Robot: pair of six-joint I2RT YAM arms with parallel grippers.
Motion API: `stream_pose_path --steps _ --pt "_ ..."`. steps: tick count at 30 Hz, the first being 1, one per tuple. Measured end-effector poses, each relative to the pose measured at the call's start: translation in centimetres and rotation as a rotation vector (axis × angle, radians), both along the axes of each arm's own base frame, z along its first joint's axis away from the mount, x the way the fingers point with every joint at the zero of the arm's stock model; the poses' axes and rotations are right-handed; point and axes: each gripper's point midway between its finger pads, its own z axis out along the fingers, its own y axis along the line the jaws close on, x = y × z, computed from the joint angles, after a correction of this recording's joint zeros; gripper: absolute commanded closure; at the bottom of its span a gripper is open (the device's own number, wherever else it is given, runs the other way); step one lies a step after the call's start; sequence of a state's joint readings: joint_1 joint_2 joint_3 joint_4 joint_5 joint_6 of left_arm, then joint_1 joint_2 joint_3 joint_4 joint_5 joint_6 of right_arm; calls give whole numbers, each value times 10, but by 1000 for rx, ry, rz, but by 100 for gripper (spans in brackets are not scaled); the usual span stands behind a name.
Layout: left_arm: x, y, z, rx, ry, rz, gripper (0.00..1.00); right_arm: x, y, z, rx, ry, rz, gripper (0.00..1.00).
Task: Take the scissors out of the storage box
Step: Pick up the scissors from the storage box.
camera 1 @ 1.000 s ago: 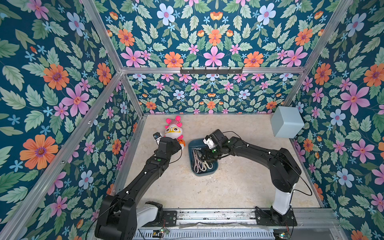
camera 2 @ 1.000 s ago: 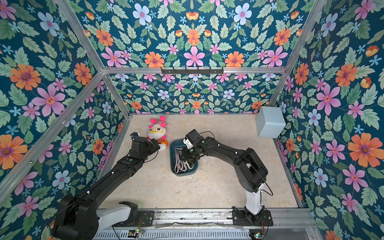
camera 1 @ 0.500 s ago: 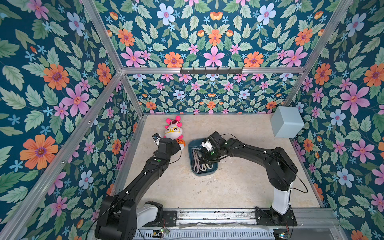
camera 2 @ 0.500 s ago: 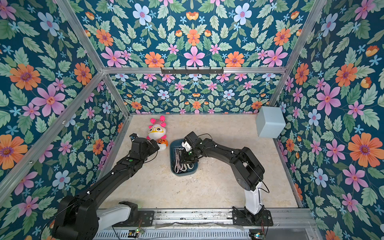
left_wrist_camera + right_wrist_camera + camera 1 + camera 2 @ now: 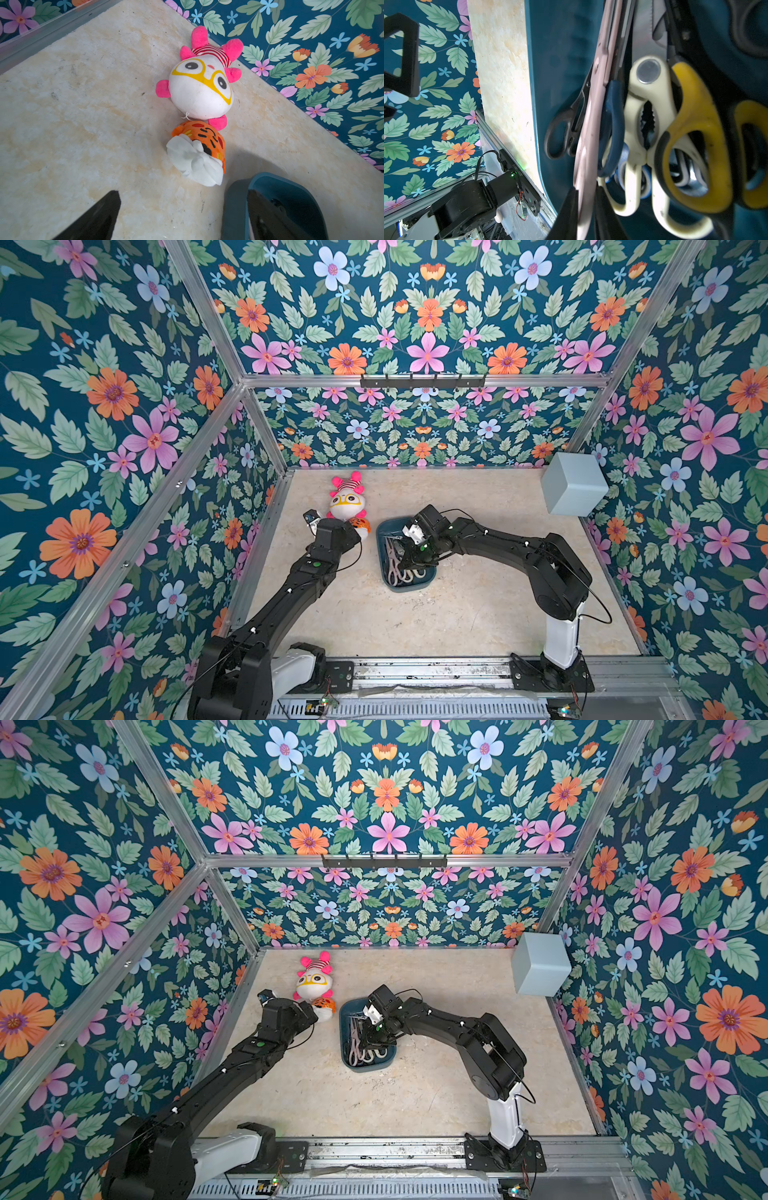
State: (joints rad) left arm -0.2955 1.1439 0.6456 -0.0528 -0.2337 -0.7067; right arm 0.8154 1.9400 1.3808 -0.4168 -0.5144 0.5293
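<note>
Nothing out yet: you've got the scissors (image 5: 401, 568) heaped in storage box (image 5: 409, 588) on bench (image 5: 415, 622). R hand (image 5: 586, 189) down in box, clamped on pale pink pair (image 5: 590, 124) at handle. L hand (image 5: 184, 195) spread wide, empty, at box edge. Every lift-out left to do.

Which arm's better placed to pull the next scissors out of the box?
Right. The right gripper is down in the box, fingers tight on both sides of the pale pink pair. The left gripper hangs open outside the box, facing the plush toy.
</note>
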Motion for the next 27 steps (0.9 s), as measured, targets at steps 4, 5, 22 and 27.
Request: stream_pose_path --steps 4,5,22,27 --pt "-1 1 1 1 -4 3 1 -2 -2 -2 -12 12 -4 90" --pt "-1 1 1 1 -4 3 1 -1 -2 -1 -14 11 -5 91" --pt "9 9 25 14 -49 28 1 33 -23 77 55 -132 -91 100" --pt "12 6 25 7 -44 17 1 60 -59 104 70 -192 -174 100"
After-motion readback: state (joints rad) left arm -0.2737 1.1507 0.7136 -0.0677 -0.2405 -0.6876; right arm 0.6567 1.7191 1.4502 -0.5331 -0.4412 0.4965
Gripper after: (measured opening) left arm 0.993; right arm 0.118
